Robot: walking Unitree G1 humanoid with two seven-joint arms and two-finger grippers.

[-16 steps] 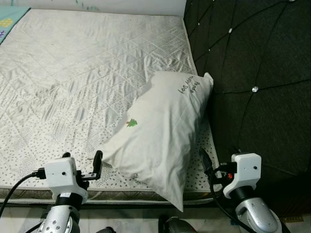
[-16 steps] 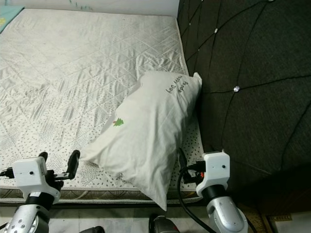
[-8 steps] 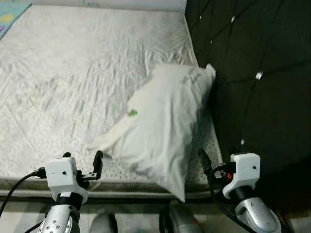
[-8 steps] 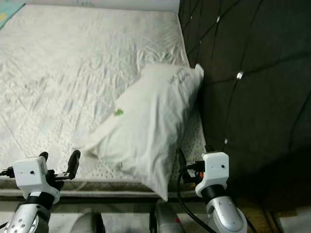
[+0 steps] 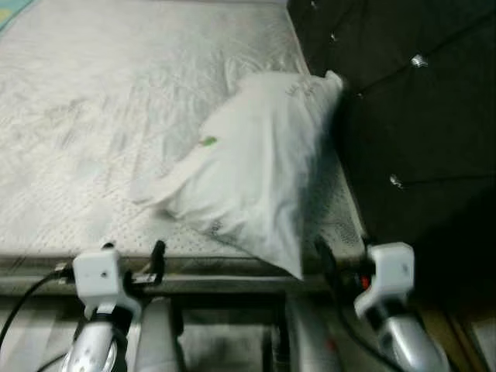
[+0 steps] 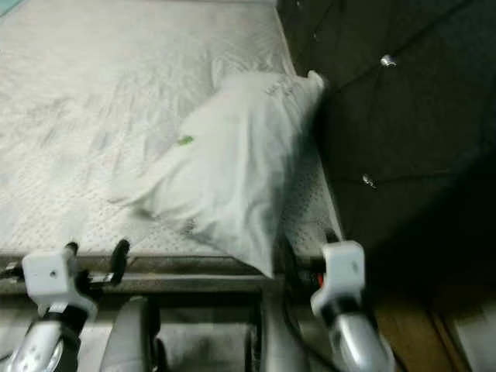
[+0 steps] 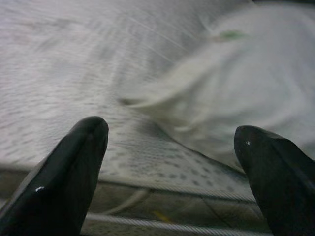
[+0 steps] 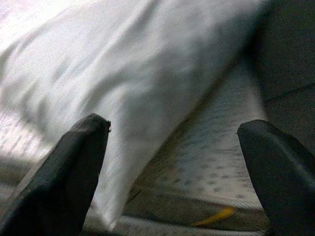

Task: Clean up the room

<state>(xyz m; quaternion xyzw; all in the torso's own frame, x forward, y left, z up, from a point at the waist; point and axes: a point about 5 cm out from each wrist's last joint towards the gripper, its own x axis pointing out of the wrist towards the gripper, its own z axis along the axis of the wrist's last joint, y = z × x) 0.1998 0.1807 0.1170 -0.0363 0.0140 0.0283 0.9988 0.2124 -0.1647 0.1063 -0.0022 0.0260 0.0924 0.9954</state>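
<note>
Pillow [image 5: 252, 167]: white, lying aslant on the mattress, upper corner at about 1 o'clock touching the headboard, lower corner at about 6 o'clock hanging over the near edge of the bed. A small green mark shows on its cover toward 9 o'clock; the dark writing near the upper corner is too blurred to read.

Mattress [image 5: 93, 116]: pale, quilted, bare of bedding, spreading from the pillow toward 9 and 11 o'clock; dotted pattern near the front edge.

Headboard [image 5: 403, 116]: dark, tufted with shiny buttons, standing at 3 o'clock of the pillow.

Left gripper [image 5: 132, 249]: low at about 7 o'clock of the scene, before the near mattress edge and apart from the pillow. In the left wrist view its two black fingers [image 7: 64, 182] stand wide apart with nothing between them; they touch nothing.

Right gripper [image 5: 329, 260]: low at about 5 o'clock, just beside the pillow's hanging corner. In the right wrist view its fingers [image 8: 61, 174] are spread wide and empty, the pillow and the mattress edge seen in the gap beyond them; contact with the pillow cannot be told.

Bed frame [image 5: 225, 267]: a dark strip under the mattress edge.

Hard to make out: both eye views are motion-blurred; the shapes on the floor below the bed at 6 o'clock cannot be identified. A yellowish streak below the mattress edge in the right wrist view is unclear.
</note>
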